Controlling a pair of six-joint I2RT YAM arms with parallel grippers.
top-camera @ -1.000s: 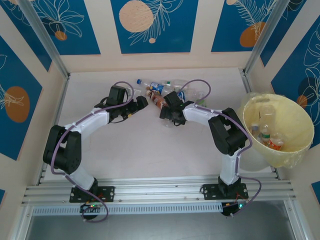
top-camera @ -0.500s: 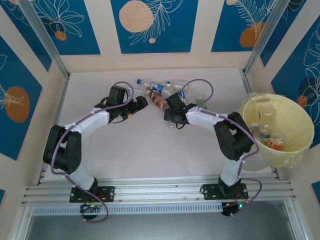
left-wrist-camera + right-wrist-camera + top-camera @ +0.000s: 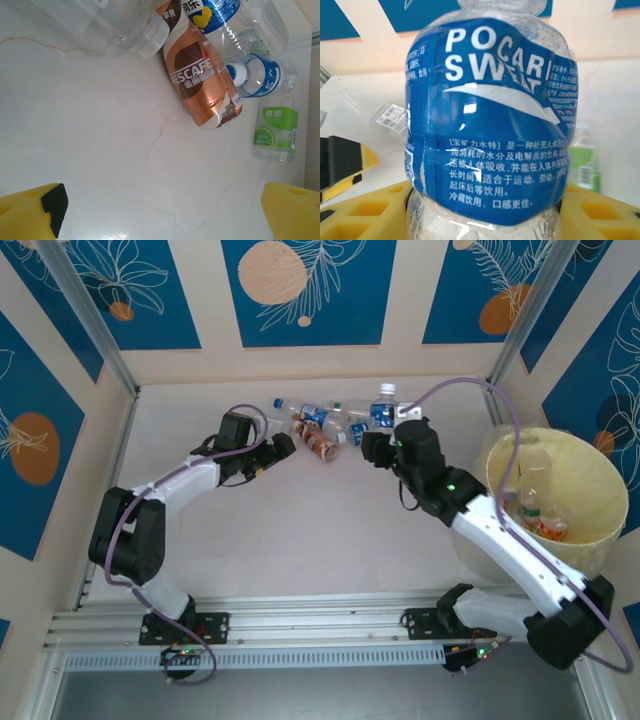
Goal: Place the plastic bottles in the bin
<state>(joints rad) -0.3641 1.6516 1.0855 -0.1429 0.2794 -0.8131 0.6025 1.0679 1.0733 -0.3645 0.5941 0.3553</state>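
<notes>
**Inspector:** Bottles (image 3: 325,425), position?

**Assistant:** A loose heap lies on the table (image 3: 250,530), well left of the bin (image 3: 585,465) and near the back wall. More bottles lie inside the bin, low on its near side.

**Inspector:** Right gripper (image 3: 485,212)?

**Assistant:** It is clamped on the Pocari bottle (image 3: 490,125), low on the body, with a yellow finger on either side. The bottle stands cap-up, left of the bin, between the bin and the heap. The label is creased.

**Inspector:** Left gripper (image 3: 284,445)?

**Assistant:** Its jaws are spread wide with nothing between them. It is over bare table, on the far side of the heap from the bin and just short of the nearest bottle.

**Inspector:** What does it face?

**Assistant:** A Nescafe bottle (image 3: 205,80) lies on its side. A blue-label bottle (image 3: 260,75) touches it, and a green-label bottle (image 3: 276,127) lies just beside that one. Clear crushed bottles lie behind them.
</notes>
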